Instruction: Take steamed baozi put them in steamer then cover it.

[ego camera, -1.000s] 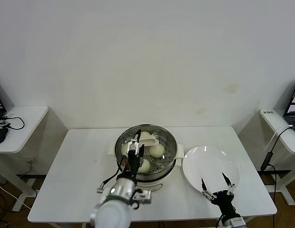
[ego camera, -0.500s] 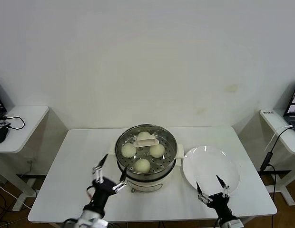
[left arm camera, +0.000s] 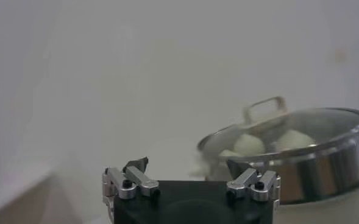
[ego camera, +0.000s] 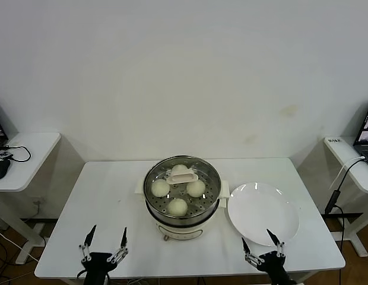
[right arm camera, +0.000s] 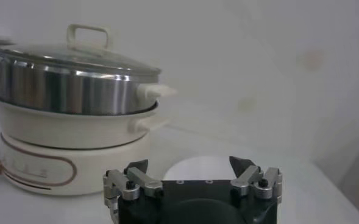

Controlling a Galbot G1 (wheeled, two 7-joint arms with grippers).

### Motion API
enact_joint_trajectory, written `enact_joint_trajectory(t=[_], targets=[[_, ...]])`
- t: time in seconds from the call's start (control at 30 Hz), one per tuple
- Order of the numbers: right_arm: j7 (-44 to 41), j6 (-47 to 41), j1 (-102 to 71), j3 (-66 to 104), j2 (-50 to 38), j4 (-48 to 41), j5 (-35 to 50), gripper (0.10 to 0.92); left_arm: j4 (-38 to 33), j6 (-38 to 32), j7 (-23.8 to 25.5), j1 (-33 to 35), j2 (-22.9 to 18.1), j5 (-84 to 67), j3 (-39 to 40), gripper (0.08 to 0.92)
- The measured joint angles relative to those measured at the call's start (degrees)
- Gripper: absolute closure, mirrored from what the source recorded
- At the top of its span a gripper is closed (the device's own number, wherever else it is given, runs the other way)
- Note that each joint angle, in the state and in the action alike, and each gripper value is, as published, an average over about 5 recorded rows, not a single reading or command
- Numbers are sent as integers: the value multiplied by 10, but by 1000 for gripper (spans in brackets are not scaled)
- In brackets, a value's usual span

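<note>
Left tool: mine, spread wide, empty, at the surface's near edge.
Right tool: spread wide, empty, just before the white plate.
Steamer: mid-surface, glass cover on, four baozi inside.
Room: white wall; side desks flanking.
Hidden: both arms cut off below.

The steamer sits mid-table ahead of me, the cover on it and four baozi inside. A plate lies just right of it, perhaps touching. My left gripper hangs at the near edge left of the steamer, my right gripper before the plate.
</note>
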Motion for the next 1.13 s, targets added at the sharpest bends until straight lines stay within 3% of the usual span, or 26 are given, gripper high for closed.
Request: enact_joint_trajectory(t=[0.4, 1.13], targets=[[15, -17, -37, -12, -11, 22, 19, 203, 17, -18, -6, 48, -4, -50, -19, 177], [26, -26, -52, -21, -13, 28, 27, 203, 29, -17, -5, 76, -10, -59, -26, 177]])
